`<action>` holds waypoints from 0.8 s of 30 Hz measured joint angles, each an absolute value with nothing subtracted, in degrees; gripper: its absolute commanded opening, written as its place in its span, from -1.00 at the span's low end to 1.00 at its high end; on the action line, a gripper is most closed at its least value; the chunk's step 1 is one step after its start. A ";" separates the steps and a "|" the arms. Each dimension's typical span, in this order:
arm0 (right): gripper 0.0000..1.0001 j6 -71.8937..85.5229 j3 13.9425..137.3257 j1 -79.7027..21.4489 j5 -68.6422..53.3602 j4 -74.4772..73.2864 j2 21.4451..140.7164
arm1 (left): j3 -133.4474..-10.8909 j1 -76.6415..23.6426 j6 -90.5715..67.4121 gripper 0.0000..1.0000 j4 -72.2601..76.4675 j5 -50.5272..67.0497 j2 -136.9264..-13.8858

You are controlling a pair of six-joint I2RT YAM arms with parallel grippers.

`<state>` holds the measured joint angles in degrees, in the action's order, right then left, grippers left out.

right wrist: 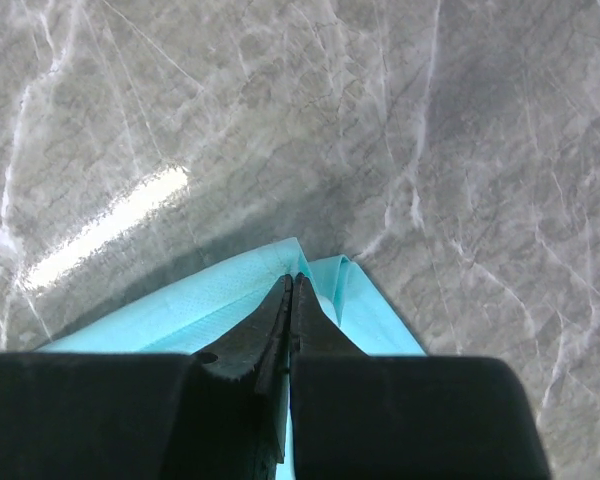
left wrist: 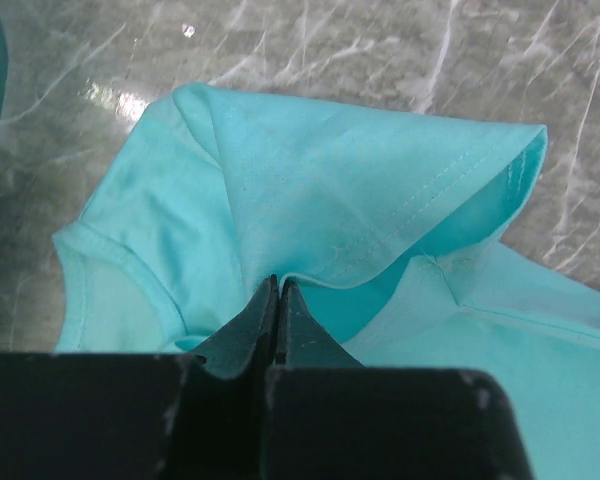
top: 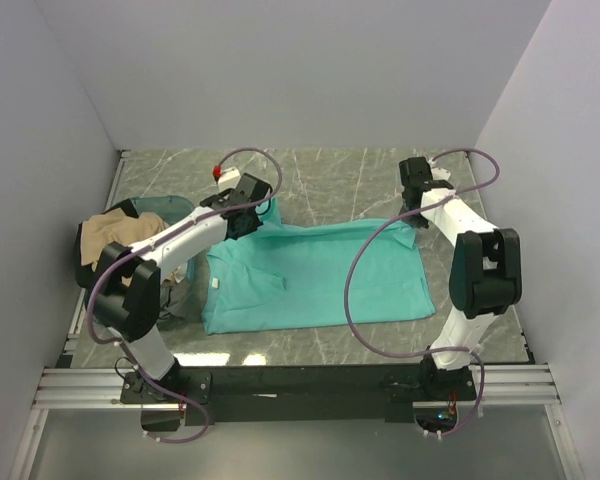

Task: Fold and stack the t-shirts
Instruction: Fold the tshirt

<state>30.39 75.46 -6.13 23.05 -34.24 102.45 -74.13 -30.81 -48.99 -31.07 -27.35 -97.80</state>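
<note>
A teal t-shirt (top: 320, 275) lies spread on the marble table, partly folded, with a small white label near its left edge. My left gripper (top: 253, 215) is at the shirt's far left corner. In the left wrist view it (left wrist: 278, 282) is shut on a fold of the teal cloth (left wrist: 310, 190) by the sleeve. My right gripper (top: 413, 208) is at the far right corner. In the right wrist view it (right wrist: 293, 279) is shut on the teal hem corner (right wrist: 365, 310). A tan t-shirt (top: 115, 235) lies bunched at the left.
A bluish translucent tub (top: 158, 205) at the left holds the tan shirt, and dark grey cloth (top: 182, 300) hangs at its near side. White walls close in the table (top: 340, 175) on three sides. Purple cables loop over both arms.
</note>
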 measured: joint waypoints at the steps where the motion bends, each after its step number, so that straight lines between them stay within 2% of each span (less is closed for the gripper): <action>1: -1.00 30.39 75.05 -6.13 23.05 -34.20 102.00 | -73.23 -31.20 -49.36 -0.99 -31.14 -27.55 -96.90; 24: -1.00 29.71 67.35 -7.79 23.07 -33.43 92.20 | -60.23 -40.38 -59.92 -0.99 -36.03 -33.34 -81.76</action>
